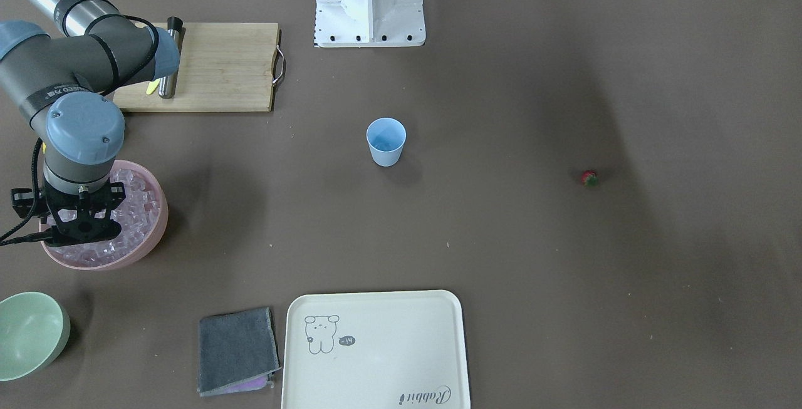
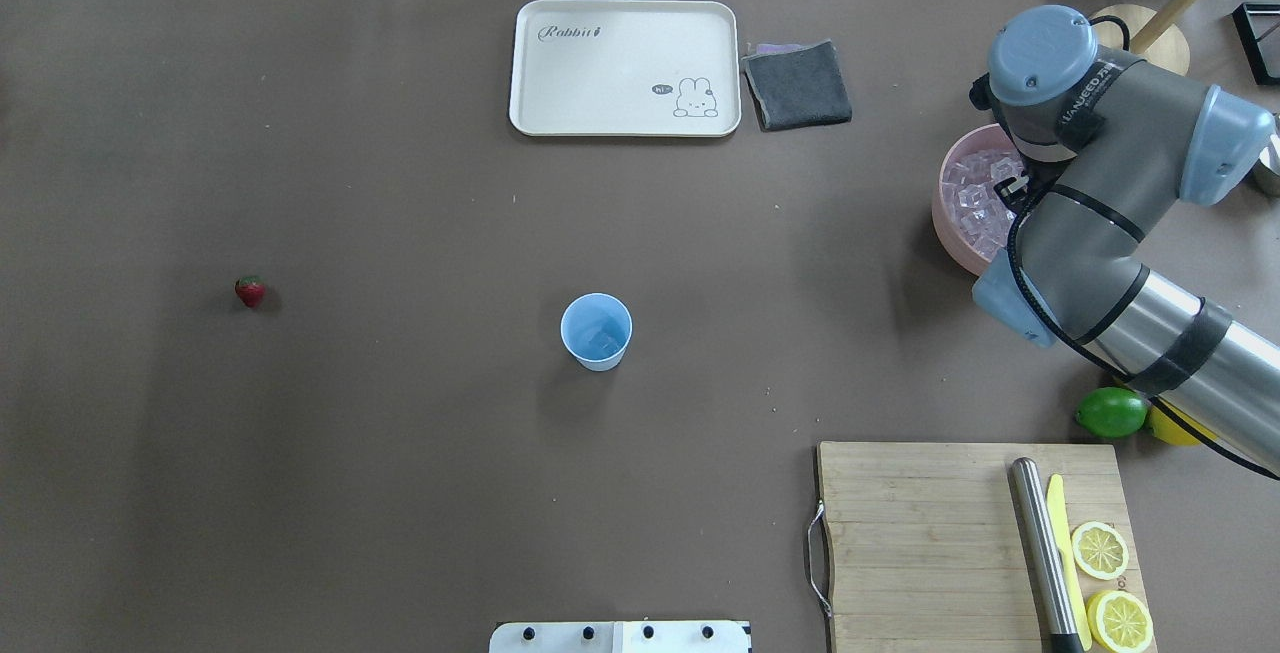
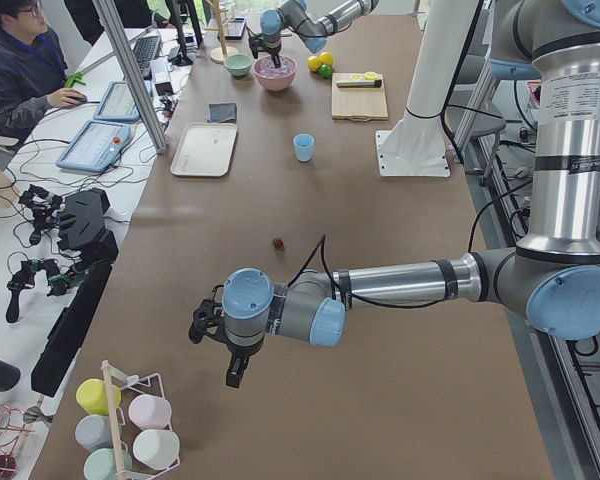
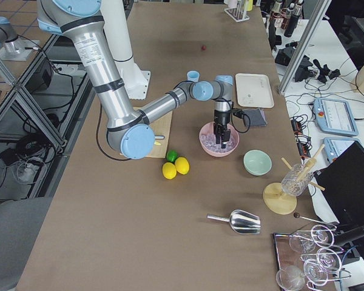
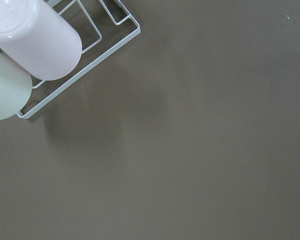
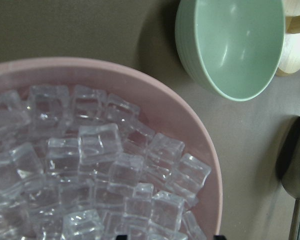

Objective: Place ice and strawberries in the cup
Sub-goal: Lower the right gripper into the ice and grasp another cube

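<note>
The light blue cup [image 1: 385,141] [image 2: 596,331] stands upright mid-table, with what looks like a clear cube inside it. A small red strawberry [image 1: 588,177] [image 2: 250,290] lies alone on the table's left half. Ice cubes [image 6: 100,165] [image 2: 975,198] fill the pink bowl [image 1: 150,243] [image 6: 190,125]. My right gripper [image 1: 81,228] [image 4: 221,138] hangs open just above the ice, holding nothing; its tips show far apart at the bottom edge of the right wrist view. My left gripper [image 3: 230,375] hovers over bare table near a mug rack; I cannot tell its state.
A pale green bowl [image 1: 28,334] [image 6: 230,45] and a metal scoop [image 4: 242,221] sit beside the pink bowl. A cream tray [image 1: 376,349], a grey cloth [image 1: 237,349], a cutting board [image 2: 920,533] with knife and lemon halves, and a lime [image 2: 1110,413] are nearby. A person [image 3: 20,60] sits at a side desk.
</note>
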